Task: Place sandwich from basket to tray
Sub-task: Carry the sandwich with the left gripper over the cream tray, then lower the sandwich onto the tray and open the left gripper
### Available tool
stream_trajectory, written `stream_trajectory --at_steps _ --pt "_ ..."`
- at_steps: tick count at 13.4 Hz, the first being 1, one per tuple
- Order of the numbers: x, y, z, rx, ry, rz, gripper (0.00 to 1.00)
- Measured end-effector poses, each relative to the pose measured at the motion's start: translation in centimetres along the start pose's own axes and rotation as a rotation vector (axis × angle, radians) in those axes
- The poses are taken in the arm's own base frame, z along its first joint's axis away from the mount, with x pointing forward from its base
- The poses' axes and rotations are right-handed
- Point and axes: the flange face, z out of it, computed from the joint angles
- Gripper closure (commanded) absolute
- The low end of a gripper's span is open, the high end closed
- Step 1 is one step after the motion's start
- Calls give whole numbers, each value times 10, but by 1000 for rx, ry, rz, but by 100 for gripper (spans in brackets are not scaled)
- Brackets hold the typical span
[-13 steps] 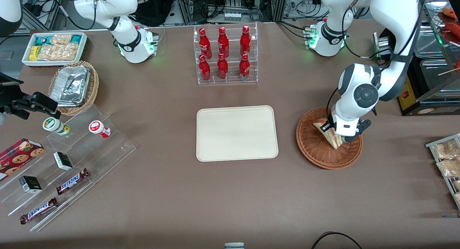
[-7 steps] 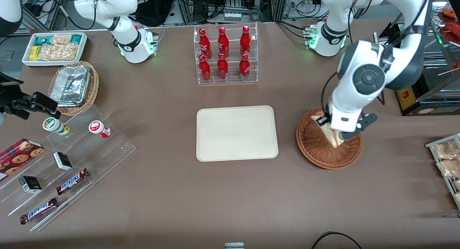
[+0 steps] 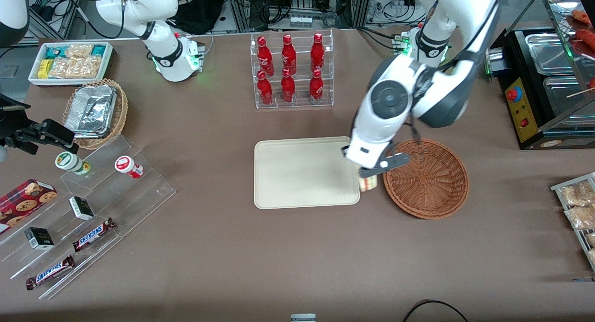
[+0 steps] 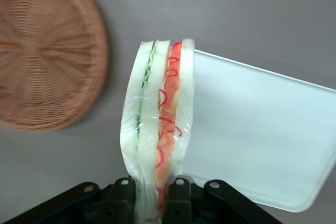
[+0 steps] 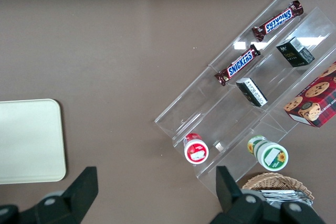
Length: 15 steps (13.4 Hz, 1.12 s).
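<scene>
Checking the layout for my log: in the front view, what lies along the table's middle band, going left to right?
Wicker basket with foil trays → tray → sandwich held in the gripper → basket.

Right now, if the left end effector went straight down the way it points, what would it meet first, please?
Probably the rim of the cream-white rectangular tray: the left end effector, shut on the wrapped triangular sandwich, hangs over that edge; depth is unclear.

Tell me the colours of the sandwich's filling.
Green and red-orange between white bread, clearest in the left wrist view: sandwich held in the gripper.
</scene>
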Motion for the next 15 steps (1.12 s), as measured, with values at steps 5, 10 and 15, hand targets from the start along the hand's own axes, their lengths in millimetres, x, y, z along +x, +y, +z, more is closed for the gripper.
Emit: stream_trajectory --at_steps 5,10,15 --pt "-27 76 78 -46 24 123 91" --pt "-54 99 129 -6 -14 183 91" --pt "-79 117 159 18 -41 225 90"
